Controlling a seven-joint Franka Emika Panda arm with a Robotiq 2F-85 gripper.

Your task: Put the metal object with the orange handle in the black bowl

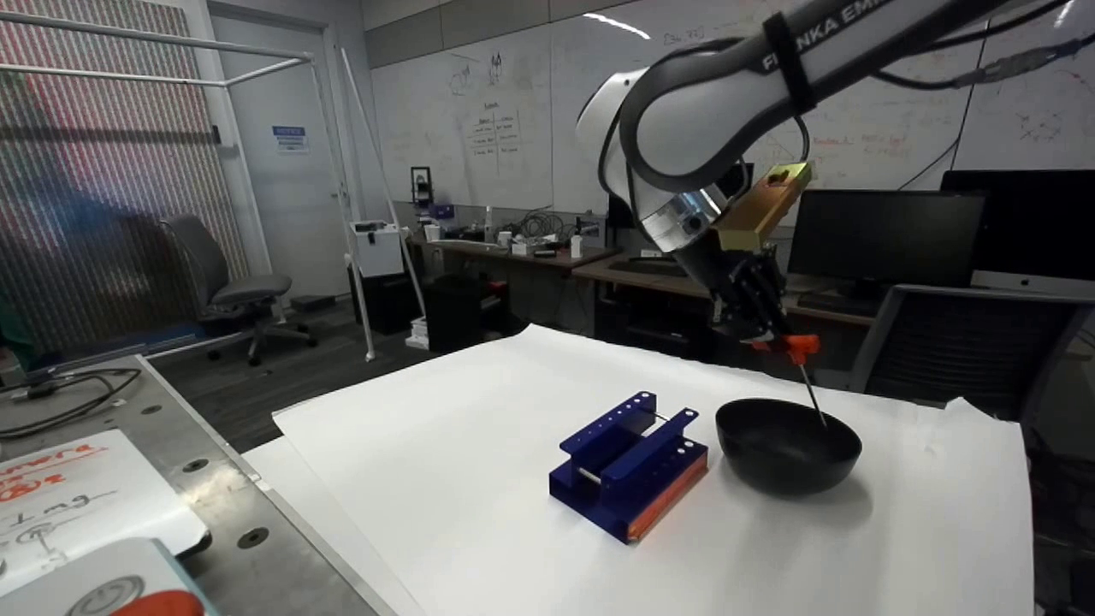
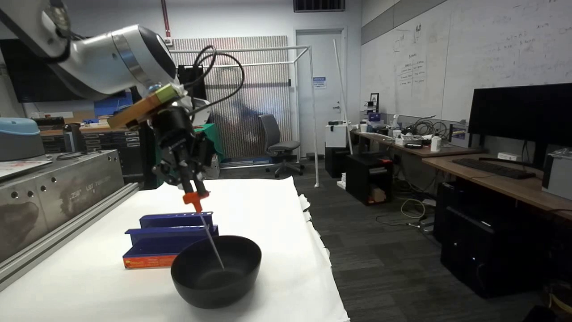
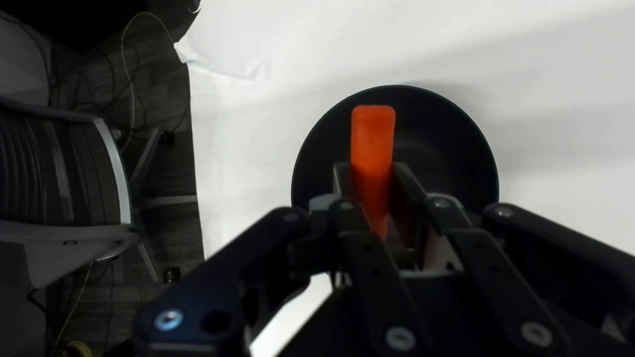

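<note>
The metal object with the orange handle (image 1: 802, 345) is in my gripper (image 1: 774, 336), held in the air above the bowl. Its orange handle (image 2: 196, 200) sits between the fingers, and its thin metal shaft points down at a slant. The black bowl (image 1: 785, 460) stands upright on the white sheet. In an exterior view the shaft tip appears inside the bowl (image 2: 214, 288); whether it touches the inside cannot be told. In the wrist view the orange handle (image 3: 373, 134) lies between the fingertips with the bowl (image 3: 446, 129) below; the shaft is hidden there.
A blue slotted rack (image 1: 629, 466) with an orange strip on its side stands beside the bowl; it also shows in an exterior view (image 2: 172, 243). White sheet (image 1: 445, 479) covers the table. A metal bench (image 1: 257, 547) runs along one side. An office chair (image 1: 967, 351) stands by the table edge.
</note>
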